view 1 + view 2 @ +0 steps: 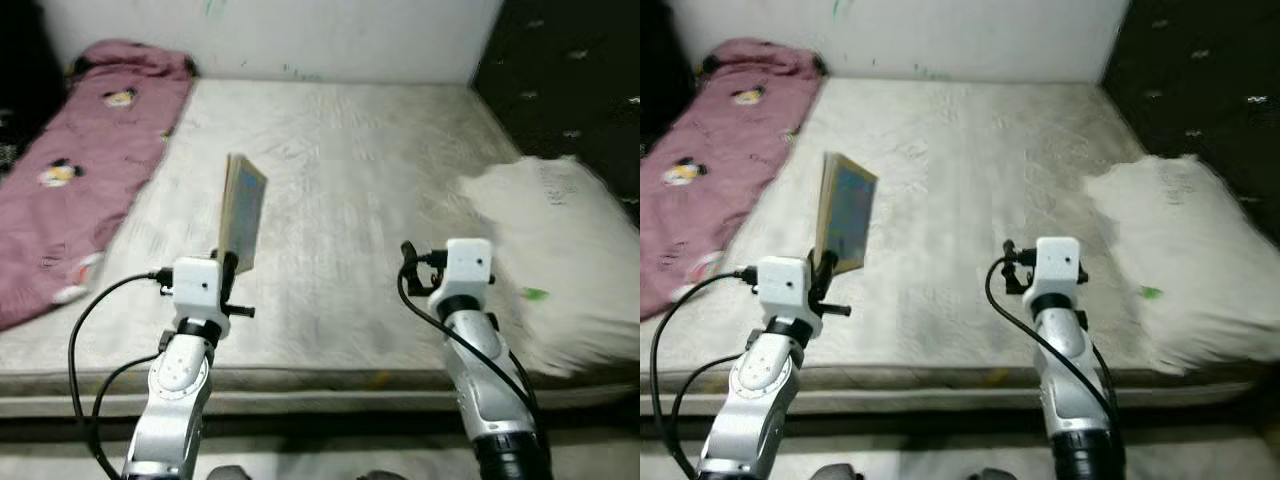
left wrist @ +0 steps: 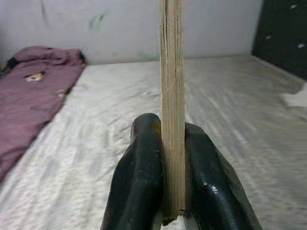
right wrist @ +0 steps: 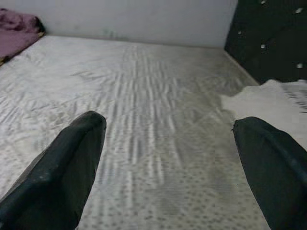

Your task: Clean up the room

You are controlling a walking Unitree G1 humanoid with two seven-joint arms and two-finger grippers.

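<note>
Holding a thin book (image 1: 241,212) upright over the mattress (image 1: 350,180), left gripper (image 2: 172,182) clamped tight on its bottom edge | right gripper (image 3: 168,158) spread wide, nothing in it | step: carrying it off, I'd guess | next: find a spot, since the pillow (image 1: 560,250) and pink blanket (image 1: 80,160) remain.

Mattress (image 1: 340,180); pink blanket (image 1: 80,170); white pillow (image 1: 560,250).

Head pair looking down from above both arms onto the bed (image 1: 340,180); wrist cameras low and close along the fingers, sharing that mattress.
</note>
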